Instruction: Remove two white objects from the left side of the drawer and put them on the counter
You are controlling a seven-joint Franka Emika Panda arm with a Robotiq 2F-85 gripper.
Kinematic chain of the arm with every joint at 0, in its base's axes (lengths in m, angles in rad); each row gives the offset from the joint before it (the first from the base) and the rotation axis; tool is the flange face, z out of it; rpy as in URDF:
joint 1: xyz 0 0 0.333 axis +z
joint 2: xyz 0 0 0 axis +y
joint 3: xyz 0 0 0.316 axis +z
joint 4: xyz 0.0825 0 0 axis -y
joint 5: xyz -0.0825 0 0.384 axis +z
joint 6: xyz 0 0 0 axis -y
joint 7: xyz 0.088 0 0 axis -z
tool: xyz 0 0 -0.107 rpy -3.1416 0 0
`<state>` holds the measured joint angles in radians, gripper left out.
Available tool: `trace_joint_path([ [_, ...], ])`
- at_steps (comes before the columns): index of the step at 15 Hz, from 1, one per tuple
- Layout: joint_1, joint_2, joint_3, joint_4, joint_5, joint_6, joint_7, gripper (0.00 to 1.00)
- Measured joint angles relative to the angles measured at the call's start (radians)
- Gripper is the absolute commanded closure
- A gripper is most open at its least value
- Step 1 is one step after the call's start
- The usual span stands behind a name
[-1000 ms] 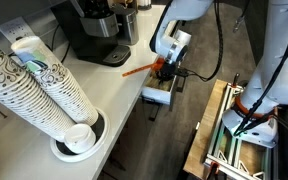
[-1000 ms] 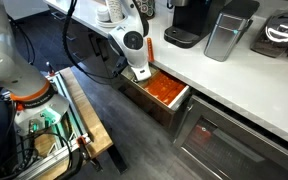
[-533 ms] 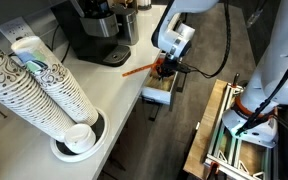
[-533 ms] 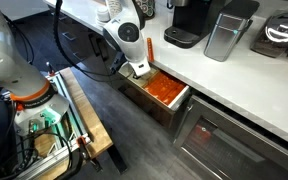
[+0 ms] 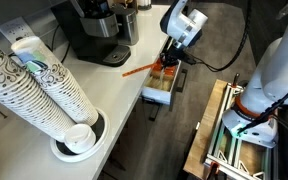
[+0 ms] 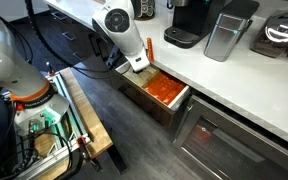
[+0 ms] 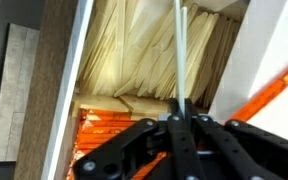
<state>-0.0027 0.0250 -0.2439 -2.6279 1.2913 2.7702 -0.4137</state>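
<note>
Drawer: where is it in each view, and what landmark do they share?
Exterior view: drawer at centre, under the gripper.
Exterior view: drawer at centre, pulled out below the counter.
Wrist view: drawer fills the frame behind the white sticks the gripper pinches.
Shared landmark: its orange compartment.

Stacked paper cups; coffee maker; wooden cart

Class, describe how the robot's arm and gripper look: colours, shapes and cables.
The arm is glossy white, made of rounded, tube-like segments with a round cap at the joint. The gripper is black, built from angular linkage bars. Black cables loop alongside the arm.
</note>
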Motion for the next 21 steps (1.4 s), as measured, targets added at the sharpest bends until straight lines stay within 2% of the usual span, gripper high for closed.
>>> trace_joint_path([
  [6,-0.008,-0.152,-0.013,-0.034,0.004,-0.090,-0.052,0.93],
  [9,-0.006,-0.194,-0.013,-0.026,0.042,-0.140,-0.080,0.93],
  [13,0.017,-0.166,-0.009,0.034,0.226,-0.144,-0.147,0.93],
  [16,0.027,-0.087,-0.002,0.103,0.383,-0.143,-0.197,0.92],
  [19,0.029,0.013,0.005,0.168,0.485,-0.134,-0.218,0.92],
  [20,0.030,0.044,0.008,0.187,0.512,-0.126,-0.223,0.73],
  [21,0.030,0.073,0.010,0.205,0.535,-0.121,-0.227,0.66],
])
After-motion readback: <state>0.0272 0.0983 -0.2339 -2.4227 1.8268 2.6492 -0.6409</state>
